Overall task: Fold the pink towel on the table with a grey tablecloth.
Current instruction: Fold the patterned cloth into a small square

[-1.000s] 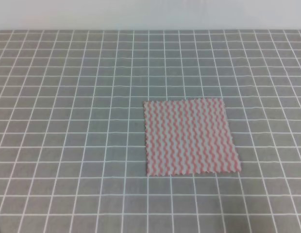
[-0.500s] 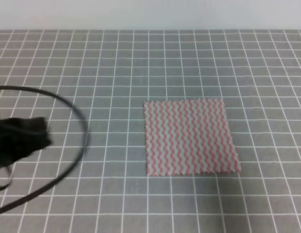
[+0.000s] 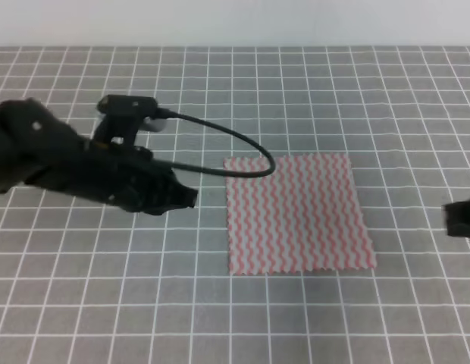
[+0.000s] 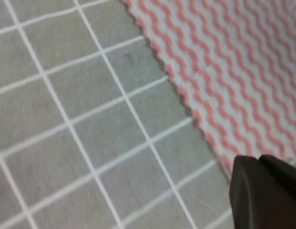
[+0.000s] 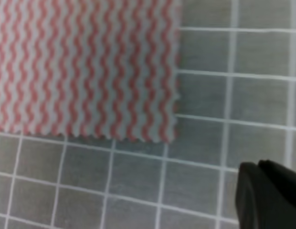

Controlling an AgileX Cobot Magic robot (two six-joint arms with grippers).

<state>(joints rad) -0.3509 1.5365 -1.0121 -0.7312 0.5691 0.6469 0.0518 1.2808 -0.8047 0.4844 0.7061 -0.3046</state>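
left arm (image 3: pixel 76 171) reaching rightward, fingers (image 3: pixel 186 199) state unclear | right arm (image 3: pixel 464 220) barely in view at edge

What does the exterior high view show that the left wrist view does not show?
Only the exterior high view shows the whole pink towel lying flat, the left arm with its cable, and part of the right hand at the edge. Only the left wrist view shows the towel's frayed edge close up. Both show the towel on the grey tablecloth.
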